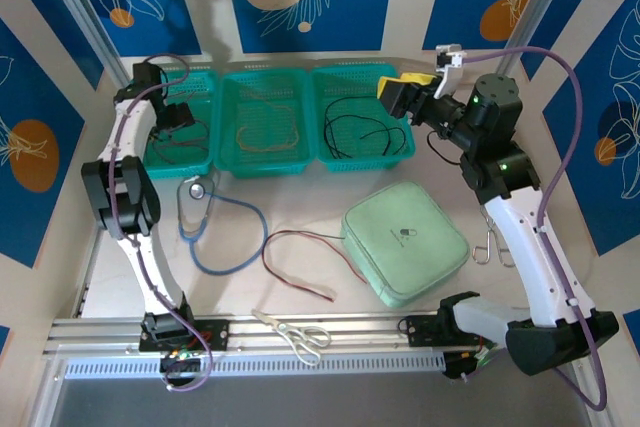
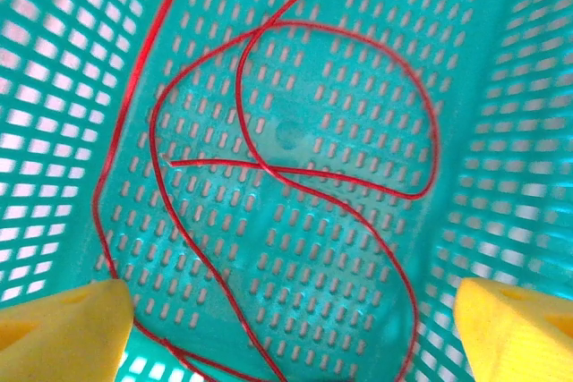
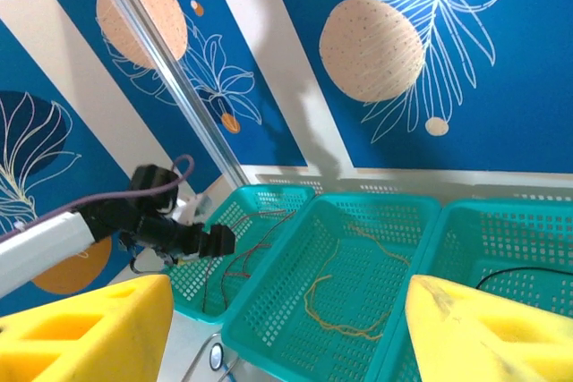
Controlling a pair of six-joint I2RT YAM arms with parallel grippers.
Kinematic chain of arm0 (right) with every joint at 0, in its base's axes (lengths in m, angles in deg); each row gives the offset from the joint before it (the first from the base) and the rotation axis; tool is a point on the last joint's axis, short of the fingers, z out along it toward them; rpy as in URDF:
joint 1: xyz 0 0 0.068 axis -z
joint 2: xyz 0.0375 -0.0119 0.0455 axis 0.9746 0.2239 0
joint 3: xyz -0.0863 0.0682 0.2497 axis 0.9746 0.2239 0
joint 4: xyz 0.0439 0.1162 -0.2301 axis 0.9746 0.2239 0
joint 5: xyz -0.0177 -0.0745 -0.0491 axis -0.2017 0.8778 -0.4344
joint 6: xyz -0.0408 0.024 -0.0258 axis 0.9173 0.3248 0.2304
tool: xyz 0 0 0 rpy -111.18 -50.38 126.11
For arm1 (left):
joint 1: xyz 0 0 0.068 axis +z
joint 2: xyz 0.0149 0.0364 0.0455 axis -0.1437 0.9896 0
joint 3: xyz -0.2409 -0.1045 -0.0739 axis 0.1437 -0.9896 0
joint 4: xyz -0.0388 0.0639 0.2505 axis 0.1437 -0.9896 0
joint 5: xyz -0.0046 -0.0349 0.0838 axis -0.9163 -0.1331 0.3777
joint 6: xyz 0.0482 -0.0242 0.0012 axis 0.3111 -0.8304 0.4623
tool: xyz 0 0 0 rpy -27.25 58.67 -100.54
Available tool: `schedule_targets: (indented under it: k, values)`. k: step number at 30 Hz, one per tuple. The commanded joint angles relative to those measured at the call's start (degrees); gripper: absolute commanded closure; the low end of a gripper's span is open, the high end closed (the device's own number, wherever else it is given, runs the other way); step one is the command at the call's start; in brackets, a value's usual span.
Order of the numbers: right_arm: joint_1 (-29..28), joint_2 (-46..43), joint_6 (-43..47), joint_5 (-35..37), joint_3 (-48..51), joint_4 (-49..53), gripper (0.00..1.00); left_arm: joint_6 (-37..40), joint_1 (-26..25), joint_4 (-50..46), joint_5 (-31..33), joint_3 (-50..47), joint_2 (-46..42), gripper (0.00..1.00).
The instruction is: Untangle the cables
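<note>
Red cable [image 2: 358,38] coiled in far-left teal basket [image 1: 200,162] under left gripper [image 2: 295,328], claw wide, tan-yellow cable [image 3: 307,300] in middle basket [image 1: 265,169], black cable [image 1: 372,133] in right basket [image 1: 365,162], right gripper [image 3: 286,328] raised, wide, empty, another reddish cable [image 1: 295,234] loose on table [image 1: 300,197], left of green pouch [image 1: 405,242].

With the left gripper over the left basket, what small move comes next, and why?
Probably lift the left gripper clear of the left basket: it is open, the red cable lies loose inside, and another reddish cable lies on the table.

Red cable [image 2: 260,167], tan cable [image 3: 309,297], black cable [image 1: 362,132] — separate baskets [image 1: 268,72]
</note>
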State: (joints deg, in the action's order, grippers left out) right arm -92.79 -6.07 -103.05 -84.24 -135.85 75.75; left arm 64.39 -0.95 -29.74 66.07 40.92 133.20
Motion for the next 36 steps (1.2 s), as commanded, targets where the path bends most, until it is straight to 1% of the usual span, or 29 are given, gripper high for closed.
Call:
schedule_targets:
  k: [1, 5, 7, 9, 11, 13, 14, 17, 20, 22, 25, 27, 32, 33, 34, 36]
  values:
    - [-2.0, 0.3, 2.4, 2.5, 1.3, 4.1, 0.31, 2.1, -3.5, -2.4, 0.2, 1.4, -8.3, 0.08]
    - [-6.5, 2.0, 5.5, 7.7, 4.0, 10.6, 0.34, 2.2, -8.0, -3.9, -0.5, -2.6, -16.1, 0.08]
    - [-9.9, 3.1, 6.4, 10.0, 5.9, 13.0, 0.35, 2.3, -11.7, -4.6, -1.1, -6.2, -20.5, 0.08]
    - [-12.4, 3.8, 5.4, 11.0, 7.9, 14.5, 0.35, 2.2, -15.8, -5.3, -1.1, -9.8, -24.0, 0.08]
    - [-14.0, 4.4, 4.6, 10.3, 9.5, 15.9, 0.35, 2.4, -19.6, -4.7, -3.9, -14.9, -27.7, 0.09]
    - [-14.4, 4.5, 3.2, 10.6, 10.5, 17.6, 0.35, 2.4, -23.5, -2.8, -7.4, -21.2, -31.4, 0.10]
    - [-14.2, 4.3, 2.8, 10.9, 11.1, 17.9, 0.35, 2.3, -25.2, -1.9, -8.2, -24.0, -32.9, 0.11]
    - [-12.2, 2.9, 1.5, 10.8, 12.5, 17.4, 0.35, 2.7, -32.8, 1.9, -9.1, -32.1, -37.2, 0.13]
    - [-8.3, 1.1, -0.5, 8.5, 13.2, 16.5, 0.35, 3.1, -39.9, 6.9, -8.4, -39.5, -41.1, 0.13]
    - [-6.0, 0.0, -1.0, 7.2, 13.6, 16.3, 0.35, 3.1, -43.1, 11.3, -8.9, -44.6, -43.5, 0.13]
    - [-2.6, -1.3, -1.2, 5.1, 14.0, 16.0, 0.35, 3.9, -46.1, 17.4, -12.4, -51.4, -45.6, 0.14]
    - [-0.7, -2.4, -0.9, 4.1, 14.3, 16.0, 0.35, 6.2, -47.9, 20.8, -17.1, -54.5, -45.3, 0.14]
    - [2.2, -3.8, -0.1, 2.4, 14.7, 15.6, 0.35, 9.0, -50.6, 25.4, -20.7, -58.3, -42.2, 0.13]
    - [2.6, -4.0, -0.1, 2.1, 14.7, 15.7, 0.34, 10.1, -51.3, 28.0, -22.0, -59.4, -41.9, 0.12]
    - [3.0, -4.1, -0.1, 1.8, 14.7, 15.7, 0.35, 10.6, -52.1, 30.1, -21.9, -60.6, -41.8, 0.11]
    - [4.1, -4.1, -0.1, 0.7, 14.7, 15.6, 0.35, 11.0, -53.3, 38.6, -21.2, -64.2, -41.3, 0.10]
